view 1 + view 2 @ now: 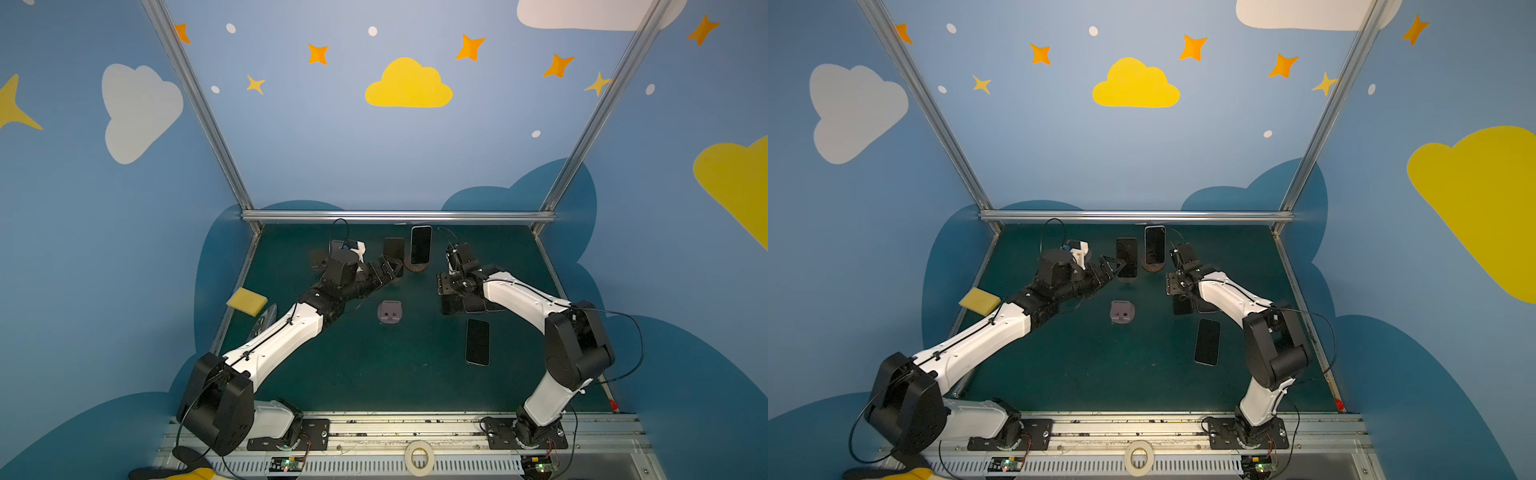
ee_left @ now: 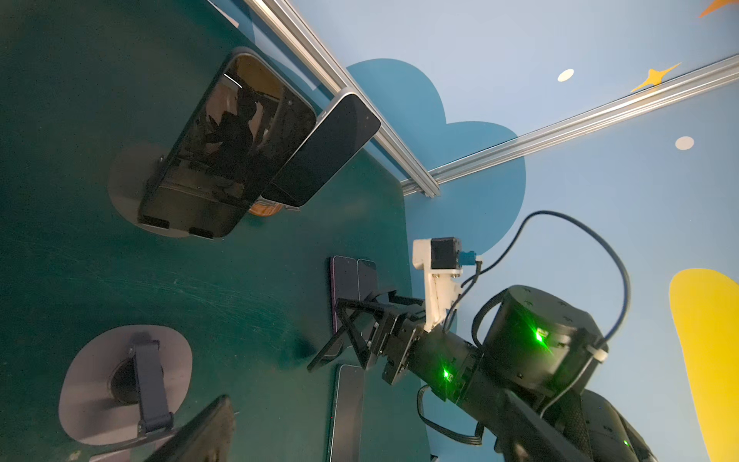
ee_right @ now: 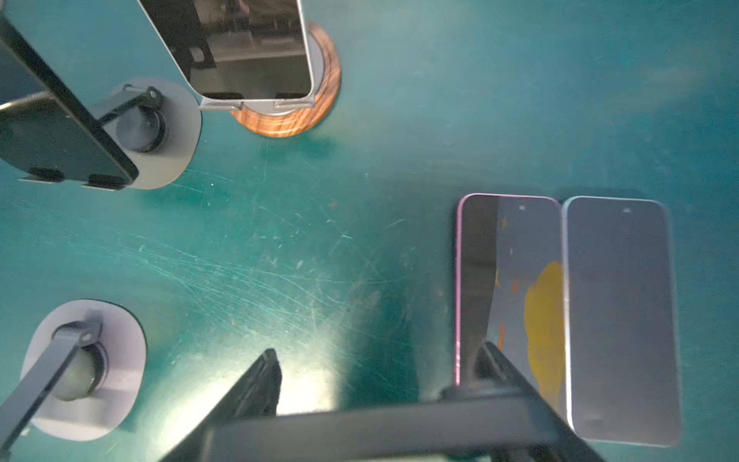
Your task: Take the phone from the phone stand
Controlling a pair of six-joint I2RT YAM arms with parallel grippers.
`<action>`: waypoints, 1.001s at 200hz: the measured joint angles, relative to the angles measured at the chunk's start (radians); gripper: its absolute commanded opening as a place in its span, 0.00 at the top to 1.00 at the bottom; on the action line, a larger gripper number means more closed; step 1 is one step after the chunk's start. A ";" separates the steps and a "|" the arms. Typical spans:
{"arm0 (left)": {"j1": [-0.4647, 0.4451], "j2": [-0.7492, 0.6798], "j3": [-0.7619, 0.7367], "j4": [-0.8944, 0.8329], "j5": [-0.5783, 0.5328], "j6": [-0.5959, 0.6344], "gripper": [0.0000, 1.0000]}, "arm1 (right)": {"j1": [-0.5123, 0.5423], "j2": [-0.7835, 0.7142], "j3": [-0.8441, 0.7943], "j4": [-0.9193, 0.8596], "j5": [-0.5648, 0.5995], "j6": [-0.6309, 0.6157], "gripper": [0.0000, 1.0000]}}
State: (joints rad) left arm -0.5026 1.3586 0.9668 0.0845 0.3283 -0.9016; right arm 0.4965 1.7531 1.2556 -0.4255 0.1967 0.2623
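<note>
Two dark phones stand on stands at the back of the green table. One phone (image 1: 394,246) (image 2: 236,148) leans on a grey phone stand (image 3: 176,136). The other phone (image 1: 421,244) (image 2: 328,152) rests on a stand with a round wooden base (image 1: 417,267) (image 3: 296,116). My left gripper (image 1: 392,266) is open, low beside the grey stand's phone, holding nothing. My right gripper (image 3: 376,372) (image 2: 332,332) is open over bare table, one fingertip over the edge of a pink-edged phone (image 3: 508,280) lying flat.
A pale-edged phone (image 3: 620,320) lies beside the pink-edged one, and another flat phone (image 1: 477,341) lies nearer the front. An empty grey stand (image 1: 389,312) sits mid-table. A yellow sponge (image 1: 246,301) lies at the left edge. A metal rail (image 1: 395,216) bounds the back.
</note>
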 measured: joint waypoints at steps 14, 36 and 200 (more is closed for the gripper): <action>0.000 0.000 0.000 0.000 0.000 0.000 0.00 | -0.002 0.038 0.041 -0.045 -0.018 0.002 0.46; 0.000 0.000 0.000 0.000 0.001 0.000 0.00 | -0.008 0.098 0.105 -0.122 -0.048 0.004 0.46; 0.000 0.000 0.000 0.000 0.001 0.002 0.00 | -0.047 0.294 0.293 -0.272 -0.092 0.009 0.41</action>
State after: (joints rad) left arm -0.5026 1.3586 0.9668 0.0845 0.3294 -0.9001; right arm 0.4492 2.0468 1.5482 -0.6975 0.1047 0.2714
